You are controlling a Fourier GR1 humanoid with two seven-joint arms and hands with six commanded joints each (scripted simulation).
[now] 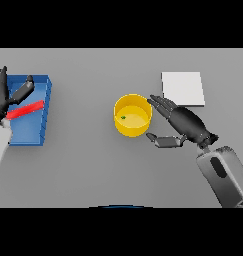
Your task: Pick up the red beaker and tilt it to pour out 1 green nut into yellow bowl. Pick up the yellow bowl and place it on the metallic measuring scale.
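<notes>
Head view: left hand [2, 95] open beside half-hidden red beaker [25, 110]; right hand [180, 122] spread beside yellow bowl [133, 115].

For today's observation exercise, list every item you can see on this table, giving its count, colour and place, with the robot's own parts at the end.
table: one, grey, fills the view.
yellow bowl: one, yellow, centre of the table.
green nut: one, green, inside the yellow bowl.
metallic measuring scale: one, pale flat square, far right, beyond the bowl.
blue tray: one, blue, far left.
red beaker: one, red, lying tilted over the blue tray.
left robot hand: one, dark, at the left edge, by the red beaker; it is open.
right robot hand: one, dark, fingers straight, just right of the bowl.
</notes>
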